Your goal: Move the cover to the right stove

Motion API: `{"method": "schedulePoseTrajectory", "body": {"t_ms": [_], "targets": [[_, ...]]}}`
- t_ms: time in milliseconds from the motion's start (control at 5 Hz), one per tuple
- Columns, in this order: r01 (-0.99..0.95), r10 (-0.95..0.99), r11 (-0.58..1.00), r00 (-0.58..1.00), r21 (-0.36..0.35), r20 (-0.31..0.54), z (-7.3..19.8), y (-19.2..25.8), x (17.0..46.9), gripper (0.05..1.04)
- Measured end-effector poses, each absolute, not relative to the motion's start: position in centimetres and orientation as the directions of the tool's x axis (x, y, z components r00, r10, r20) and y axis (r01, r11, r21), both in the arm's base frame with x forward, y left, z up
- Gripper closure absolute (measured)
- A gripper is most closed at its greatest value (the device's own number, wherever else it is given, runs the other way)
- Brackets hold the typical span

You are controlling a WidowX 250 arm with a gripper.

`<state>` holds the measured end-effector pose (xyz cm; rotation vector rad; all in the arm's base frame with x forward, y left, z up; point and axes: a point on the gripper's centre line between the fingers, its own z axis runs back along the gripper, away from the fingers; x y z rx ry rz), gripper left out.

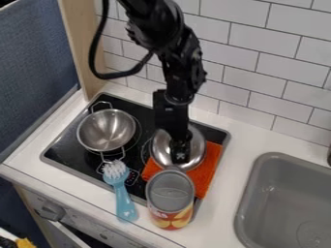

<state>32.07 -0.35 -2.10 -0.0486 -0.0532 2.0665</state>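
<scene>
Gripper (181, 152) hangs over metal cover (161, 151) near labelled can (171, 215); whether open or closed, I cannot tell.

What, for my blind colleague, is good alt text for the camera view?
A black gripper hangs down at a shiny metal cover at a stove's right side, partly over an orange cloth. A metal pot stands left; a blue brush and can are nearer.

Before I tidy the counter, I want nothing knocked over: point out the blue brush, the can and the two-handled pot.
Blue brush (123, 193): camera view, on its handle.
Can (171, 210): camera view, on its side.
Two-handled pot (107, 131): camera view, on its inside.
</scene>
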Motion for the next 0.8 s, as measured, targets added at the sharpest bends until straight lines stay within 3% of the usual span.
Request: {"method": "schedulePoseTrajectory", "body": {"t_ms": [800], "targets": [[-0.878,0.884,-0.459,-0.437,-0.137,-0.164,6.3,0.9,32.1,0.083]]}}
